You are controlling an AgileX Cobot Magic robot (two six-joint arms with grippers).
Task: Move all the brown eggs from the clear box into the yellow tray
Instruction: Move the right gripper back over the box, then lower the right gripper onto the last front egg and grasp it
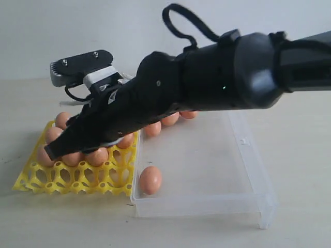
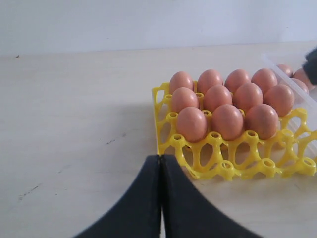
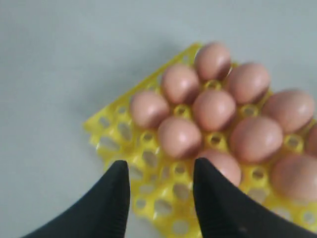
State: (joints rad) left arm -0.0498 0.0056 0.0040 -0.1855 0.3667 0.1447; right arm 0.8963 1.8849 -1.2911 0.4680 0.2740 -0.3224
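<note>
The yellow tray point(image 1: 31, 178) lies left of the clear box point(image 1: 253, 170) and holds several brown eggs point(image 1: 97, 156) in its back rows. One brown egg point(image 1: 150, 180) lies in the box's near left corner, and a few more point(image 1: 169, 120) sit along its far edge, partly hidden by the arm. My right gripper point(image 1: 51, 152) reaches across over the tray. In the right wrist view it point(image 3: 158, 168) is open above empty cups of the tray point(image 3: 114, 129), with an egg point(image 3: 223, 166) just beside one fingertip. My left gripper point(image 2: 161, 157) is shut and empty, high over the table, well away from the tray point(image 2: 198, 163).
The right arm's thick black body point(image 1: 217, 77) spans the box and tray and hides much of both. Bare pale tabletop point(image 1: 300, 134) surrounds them. The tray's front rows point(image 1: 77, 181) are unfilled cups.
</note>
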